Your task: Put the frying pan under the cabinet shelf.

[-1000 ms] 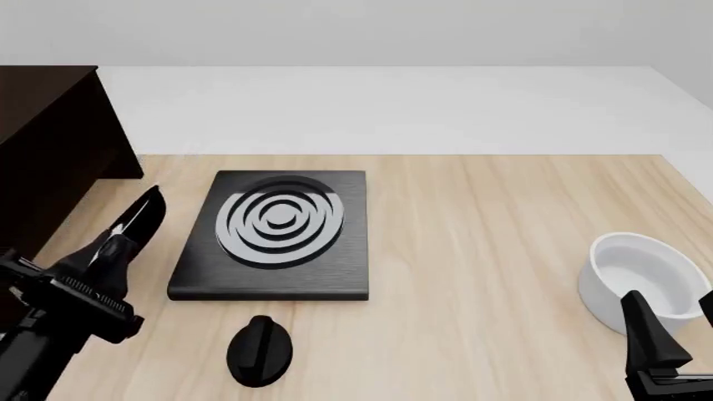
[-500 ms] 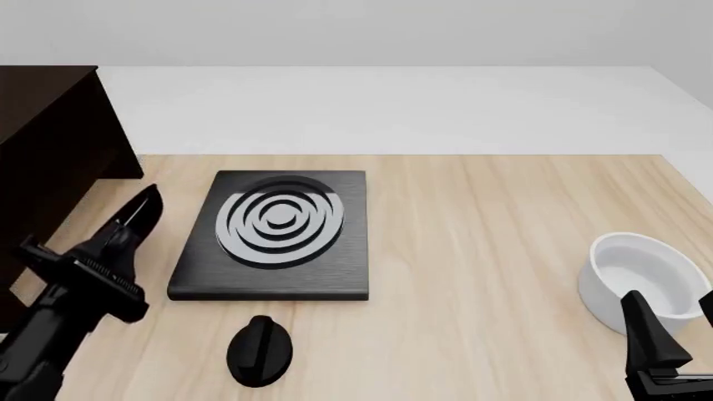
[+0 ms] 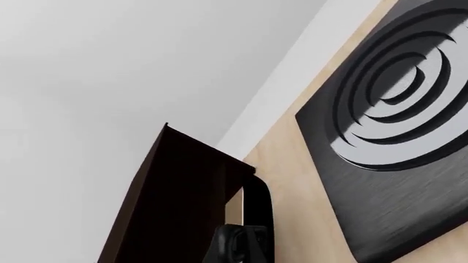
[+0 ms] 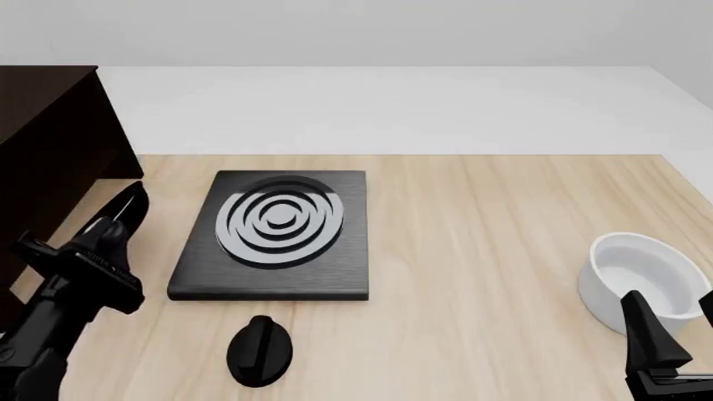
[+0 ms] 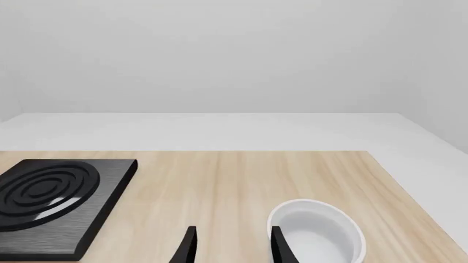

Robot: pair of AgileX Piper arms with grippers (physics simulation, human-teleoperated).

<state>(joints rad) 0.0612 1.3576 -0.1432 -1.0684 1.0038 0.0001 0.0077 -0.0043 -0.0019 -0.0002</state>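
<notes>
Wooden table (image 4: 502, 225), grey floor (image 4: 390, 109), pale wall (image 4: 356, 33).

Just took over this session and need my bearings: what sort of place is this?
Likely a simulated kitchen mock-up on a light wooden table: a flat black square stove plate with white rings, a small black round knob, a white round bowl and a dark brown wooden cabinet.

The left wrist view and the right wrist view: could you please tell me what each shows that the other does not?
Only the left wrist view shows the dark cabinet shelf. Only the right wrist view shows the white bowl, with the open right gripper beside it. Both show the black stove plate with its pale rings and the wooden table. The frying pan appears only in the left wrist view.
</notes>
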